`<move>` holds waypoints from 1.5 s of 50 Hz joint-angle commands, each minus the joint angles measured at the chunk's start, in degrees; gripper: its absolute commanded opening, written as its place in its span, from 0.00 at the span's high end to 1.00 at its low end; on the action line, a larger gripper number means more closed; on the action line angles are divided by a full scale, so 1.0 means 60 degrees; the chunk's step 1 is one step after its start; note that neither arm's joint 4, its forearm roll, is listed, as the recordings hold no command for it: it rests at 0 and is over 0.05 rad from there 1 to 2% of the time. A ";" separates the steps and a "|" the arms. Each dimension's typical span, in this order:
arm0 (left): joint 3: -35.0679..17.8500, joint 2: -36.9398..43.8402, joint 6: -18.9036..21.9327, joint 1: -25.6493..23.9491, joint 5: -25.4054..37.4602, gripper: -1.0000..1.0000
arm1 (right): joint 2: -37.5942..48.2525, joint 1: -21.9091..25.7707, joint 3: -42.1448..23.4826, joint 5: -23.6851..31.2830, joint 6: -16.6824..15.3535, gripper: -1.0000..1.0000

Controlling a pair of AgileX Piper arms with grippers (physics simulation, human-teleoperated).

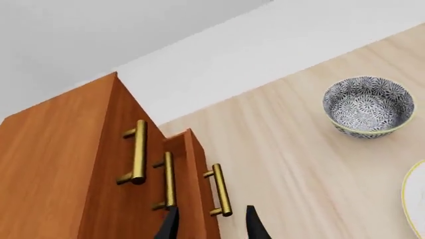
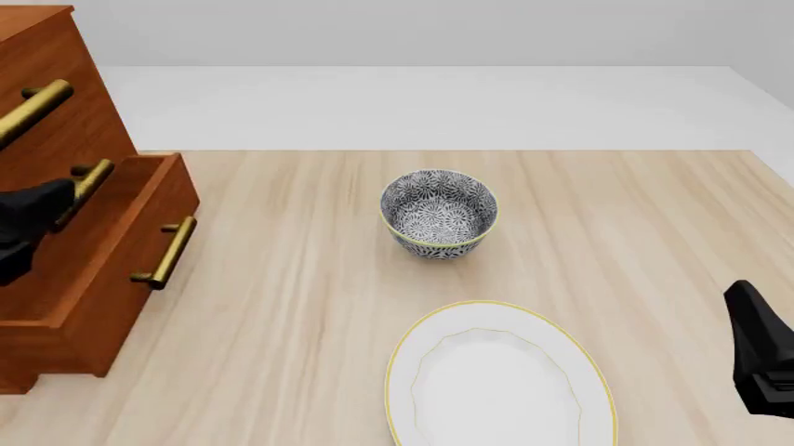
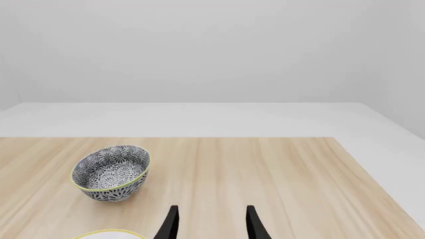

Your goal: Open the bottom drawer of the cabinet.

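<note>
The cabinet stands at the table's left edge, reddish-brown with three brass bar handles. Its bottom drawer juts out from the cabinet front, and its handle faces the bowl. In the left wrist view the bottom drawer stands proud of the cabinet, with its handle just ahead of the fingertips. My left gripper hovers by the drawer fronts, left of that handle. The left gripper is open and holds nothing. My right gripper rests at the near right; in its own view the right gripper is open and empty.
A blue-and-white patterned bowl sits mid-table, also seen as the bowl and the bowl in the wrist views. A white plate with a yellow rim lies near the front edge.
</note>
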 commanded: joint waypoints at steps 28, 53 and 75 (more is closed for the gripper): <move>0.0390 0.0169 -0.2848 0.1221 0.0120 0.00 | 0.0000 0.0001 0.0000 0.0000 -0.0001 0.00; 0.1017 0.1180 -0.3393 0.1399 -0.1050 0.00 | -0.0002 -0.0001 0.0000 0.0000 0.0000 0.00; 0.1359 0.2114 -0.2739 0.1662 -0.2201 0.00 | -0.0002 0.0114 -0.0068 0.0072 0.0001 0.00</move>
